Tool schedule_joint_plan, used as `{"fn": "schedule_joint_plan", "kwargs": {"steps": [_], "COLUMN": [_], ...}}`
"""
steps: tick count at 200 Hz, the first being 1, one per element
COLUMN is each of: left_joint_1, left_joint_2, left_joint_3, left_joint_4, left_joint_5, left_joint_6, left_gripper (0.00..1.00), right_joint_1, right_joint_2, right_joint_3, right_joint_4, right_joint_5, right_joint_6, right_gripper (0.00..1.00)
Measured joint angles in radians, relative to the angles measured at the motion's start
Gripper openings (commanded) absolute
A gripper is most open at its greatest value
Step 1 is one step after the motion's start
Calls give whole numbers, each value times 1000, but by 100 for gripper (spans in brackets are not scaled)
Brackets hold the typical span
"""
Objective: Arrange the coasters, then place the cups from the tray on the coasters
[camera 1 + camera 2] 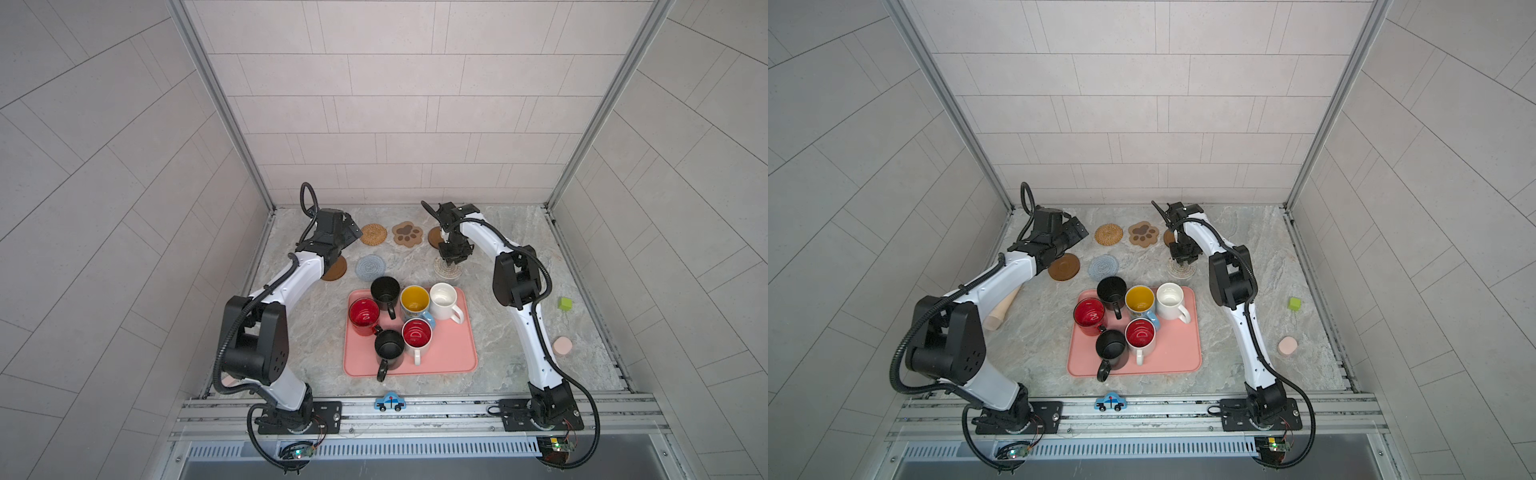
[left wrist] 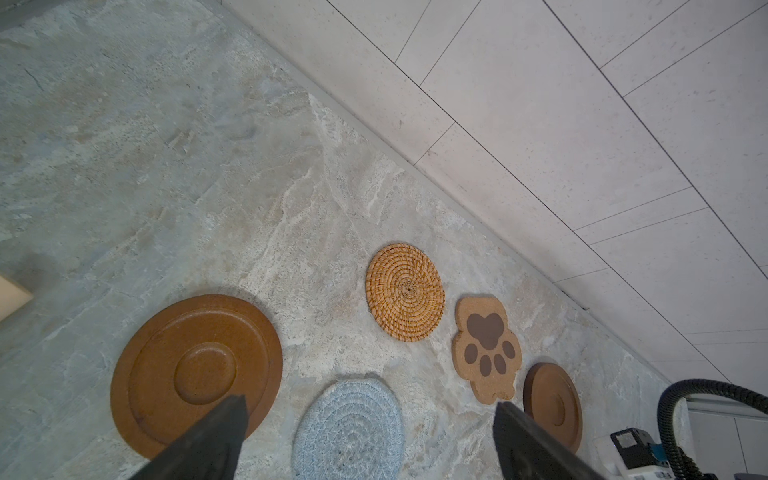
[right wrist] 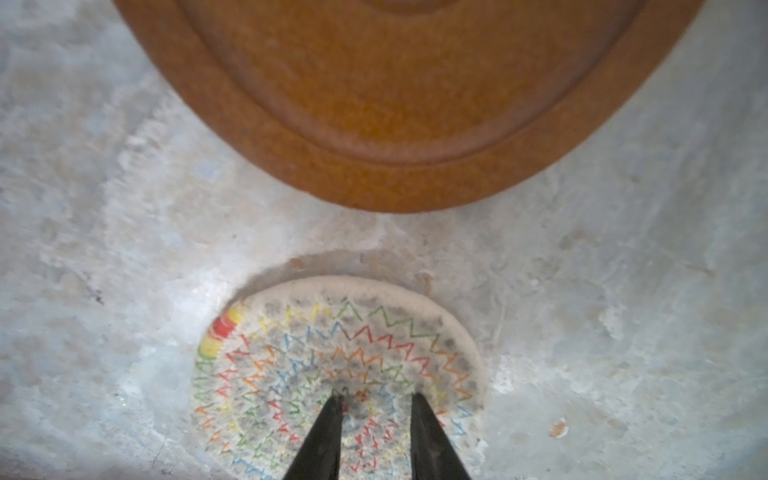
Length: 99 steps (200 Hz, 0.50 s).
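Six mugs upright on salmon-pink tray point(image 1: 453, 353): rear black mug point(image 1: 385, 289), blue mug w/ yellow inside point(image 1: 414, 300) & cream-white mug point(image 1: 443, 298) along tray's far edge; red mug point(image 1: 364, 313) at its left edge; front black mug point(image 1: 389, 348) & white mug w/ red inside point(image 1: 416, 334) nearer its middle.

Six coasters flat on tabletop point(image 1: 515, 365) beyond tray's far edge. Far row: rattan round coaster point(image 1: 373, 234), paw-shaped coaster point(image 1: 407, 234), right wooden round coaster point(image 1: 434, 237). Closer to tray: left wooden round coaster point(image 1: 336, 270), grey-blue crochet coaster point(image 1: 371, 267), cream crochet coaster point(image 1: 448, 270) w/ coloured zigzag stitching.

Tabletop grey-beige, marbled stone look, veined, matte. Tiled walls point(image 1: 395, 104) pale, on three sides; alu posts point(image 1: 216, 104) at rear corners. Slotted alu rail point(image 1: 436, 409) in front of tray, both arm bases bolted on; blue toy car point(image 1: 390, 402) on it.

Green cube point(image 1: 565, 304) & pink puck point(image 1: 562, 345) right of tray, well apart from it. Beige tapered peg point(image 1: 1003, 309) left of tray, partly under L arm.

Left gripper point(image 2: 370, 403) beyond tray's far-left corner, above table, jaws spread wide, released. Right gripper point(image 3: 377, 398) over cream crochet coaster, fingertips point(image 3: 332, 409) down on its centre w/ narrow gap; pinching or only touching, can't tell.
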State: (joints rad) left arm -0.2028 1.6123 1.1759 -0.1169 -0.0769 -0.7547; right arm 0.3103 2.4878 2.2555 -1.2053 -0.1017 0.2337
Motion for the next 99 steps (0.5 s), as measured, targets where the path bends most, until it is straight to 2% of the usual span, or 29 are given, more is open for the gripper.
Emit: {"fn": "schedule_joint_plan", "kwargs": {"steps": [99], "left_joint_1": [0], "left_joint_2": [0], "left_joint_3": [0], "left_joint_4": [1], "left_joint_5": [14], "left_joint_6": [3], "left_gripper": [100], "right_joint_1": [8], "right_joint_2": [-3], "right_joint_3": [-5], "right_joint_4": [2], "right_joint_5": [-11], "right_joint_6": [17], "right_gripper": [31]}}
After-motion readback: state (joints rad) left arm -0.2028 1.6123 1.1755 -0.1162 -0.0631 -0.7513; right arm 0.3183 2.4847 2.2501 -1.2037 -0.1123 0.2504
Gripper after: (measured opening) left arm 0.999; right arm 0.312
